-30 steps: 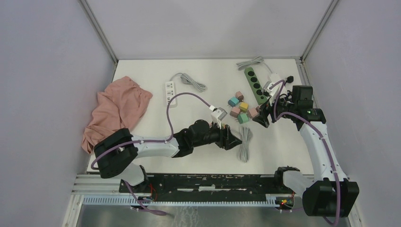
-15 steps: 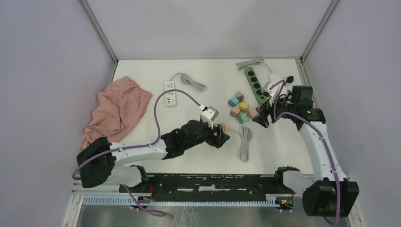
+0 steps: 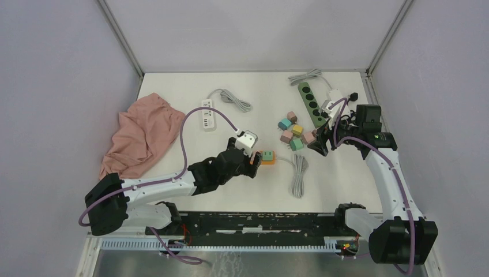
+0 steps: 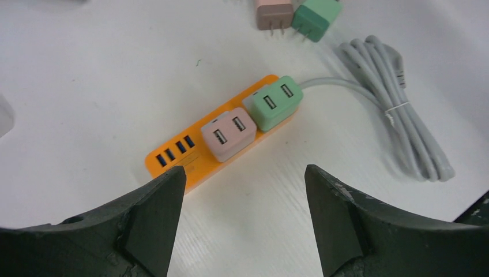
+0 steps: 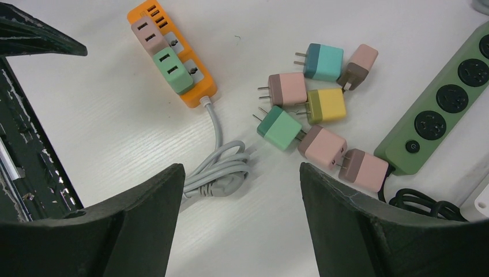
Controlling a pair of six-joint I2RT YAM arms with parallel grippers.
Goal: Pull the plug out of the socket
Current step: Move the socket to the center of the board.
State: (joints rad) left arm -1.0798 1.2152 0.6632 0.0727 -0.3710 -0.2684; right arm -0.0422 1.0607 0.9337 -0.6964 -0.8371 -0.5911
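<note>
The socket is an orange power strip (image 3: 270,161) (image 4: 173,157) (image 5: 199,88) lying mid-table, its grey cable (image 4: 398,109) coiled to the right. A pink plug (image 4: 228,134) (image 5: 147,33) and a green plug (image 4: 274,103) (image 5: 172,69) sit side by side in it. My left gripper (image 3: 252,163) (image 4: 243,172) hovers just short of the strip's USB end, open, with only bare table between its fingers. My right gripper (image 3: 320,145) (image 5: 242,168) hangs open further right, above the table between the cable coil and the loose plugs, holding nothing.
Several loose coloured plugs (image 3: 293,133) (image 5: 314,107) lie right of centre. A green power strip (image 3: 310,104) runs along the back right, a white one (image 3: 207,113) sits at back centre, and a pink cloth (image 3: 144,135) covers the left side.
My left gripper has drawn back to the left off the orange strip and opened wider, uncovering the strip and its two plugs. The right arm has not moved.
</note>
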